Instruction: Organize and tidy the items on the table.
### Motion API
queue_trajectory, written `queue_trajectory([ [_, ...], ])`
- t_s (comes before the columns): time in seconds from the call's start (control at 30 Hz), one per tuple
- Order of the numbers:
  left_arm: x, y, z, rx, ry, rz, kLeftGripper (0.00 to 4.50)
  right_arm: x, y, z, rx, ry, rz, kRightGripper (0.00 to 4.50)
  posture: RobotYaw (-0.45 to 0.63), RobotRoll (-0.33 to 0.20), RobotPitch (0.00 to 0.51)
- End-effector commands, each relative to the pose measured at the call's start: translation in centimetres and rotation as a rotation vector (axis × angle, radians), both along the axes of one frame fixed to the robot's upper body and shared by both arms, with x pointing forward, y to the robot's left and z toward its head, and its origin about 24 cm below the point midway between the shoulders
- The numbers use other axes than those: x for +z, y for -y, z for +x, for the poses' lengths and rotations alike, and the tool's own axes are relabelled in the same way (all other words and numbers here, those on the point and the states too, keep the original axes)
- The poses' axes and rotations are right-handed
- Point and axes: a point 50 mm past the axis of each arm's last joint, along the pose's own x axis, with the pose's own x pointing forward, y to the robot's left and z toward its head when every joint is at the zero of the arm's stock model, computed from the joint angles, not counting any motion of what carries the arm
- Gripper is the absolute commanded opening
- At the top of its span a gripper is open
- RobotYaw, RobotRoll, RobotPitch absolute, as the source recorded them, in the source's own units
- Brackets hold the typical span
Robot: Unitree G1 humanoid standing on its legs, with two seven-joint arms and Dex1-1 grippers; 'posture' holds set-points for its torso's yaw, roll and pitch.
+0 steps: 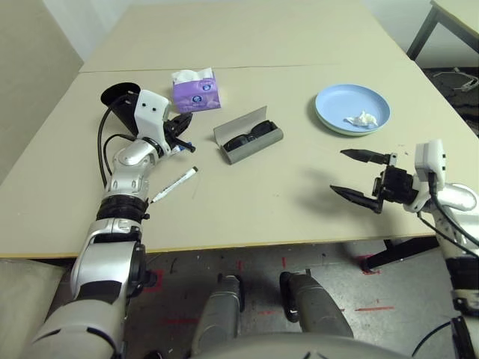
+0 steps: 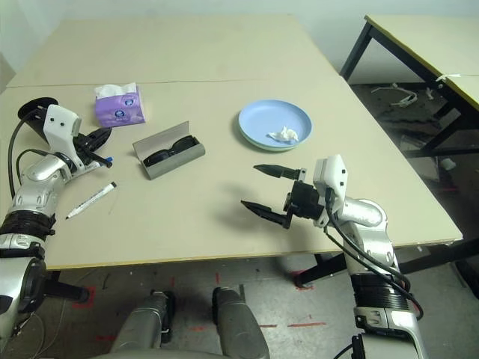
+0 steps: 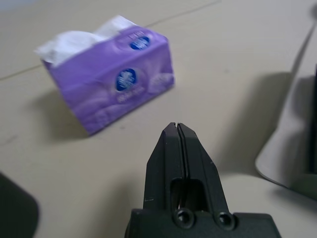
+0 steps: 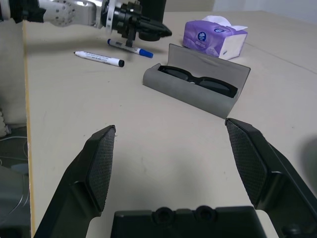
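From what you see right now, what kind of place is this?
Probably a lab or workroom: plain beige table, a second table beside it, red tape marks and loose cables on the floor.

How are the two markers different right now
The blue-capped marker lies right under the shut left gripper; the black-capped marker lies apart, nearer the table's front edge. Their caps differ: one blue, one black. Both are white-bodied, capped and flat on the table.
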Motion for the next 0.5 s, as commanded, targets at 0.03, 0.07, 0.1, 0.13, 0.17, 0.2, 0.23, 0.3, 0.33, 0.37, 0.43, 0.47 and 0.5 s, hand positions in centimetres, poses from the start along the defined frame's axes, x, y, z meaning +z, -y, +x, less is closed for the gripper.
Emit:
queue_trajectory([
  [0.03,-0.6,1.4,0.1,-0.077,-0.019,0.030,0.03,0.3,-0.5,0.0,0.009,0.008,-0.006,4.50,-0.20,0.000,0.176],
  [0.07,-0.7,1.7,0.1,-0.092,-0.020,0.045,0.03,0.3,-0.5,-0.1,0.008,0.009,-0.006,4.50,-0.20,0.000,0.176],
  [0.1,-0.8,1.9,0.0,-0.107,-0.021,0.057,0.03,0.3,-0.5,-0.1,0.005,0.010,-0.006,4.50,-0.21,0.000,0.177],
  [0.13,-0.9,2.2,-0.1,-0.130,-0.021,0.065,0.03,0.3,-0.5,-0.1,0.004,0.010,-0.005,4.50,-0.21,0.000,0.179],
  [0.17,-1.1,2.5,-0.2,-0.157,-0.023,0.077,0.03,0.3,-0.5,-0.2,0.003,0.008,-0.006,4.50,-0.21,0.000,0.179],
  [0.2,-1.3,2.8,-0.3,-0.185,-0.024,0.087,0.03,0.2,-0.5,-0.2,0.003,0.006,-0.007,4.50,-0.21,0.000,0.179],
  [0.23,-1.4,3.1,-0.5,-0.213,-0.027,0.095,0.03,0.2,-0.6,-0.3,0.002,0.005,-0.007,4.50,-0.21,0.000,0.179],
  [0.3,-1.8,3.5,-0.8,-0.258,-0.033,0.127,0.03,0.2,-0.6,-0.3,-0.001,0.003,-0.008,4.50,-0.21,0.000,0.179],
  [0.33,-2.0,3.5,-1.1,-0.279,-0.036,0.140,0.03,0.2,-0.6,-0.3,-0.003,0.002,-0.007,4.50,-0.21,0.000,0.179],
  [0.37,-2.1,3.6,-1.3,-0.300,-0.040,0.155,0.03,0.2,-0.6,-0.3,-0.005,0.002,-0.007,4.50,-0.21,0.000,0.180],
  [0.43,-2.8,3.5,-2.1,-0.355,-0.046,0.244,0.03,0.1,-0.6,-0.2,-0.007,0.001,-0.007,4.50,-0.21,0.000,0.182],
  [0.47,-3.1,3.5,-2.4,-0.381,-0.050,0.287,0.03,0.1,-0.7,-0.2,-0.007,0.000,-0.006,4.50,-0.20,0.000,0.183],
  [0.5,-3.4,3.4,-2.7,-0.397,-0.056,0.315,0.03,0.0,-0.7,-0.1,-0.006,-0.001,-0.006,4.50,-0.20,0.000,0.183],
])
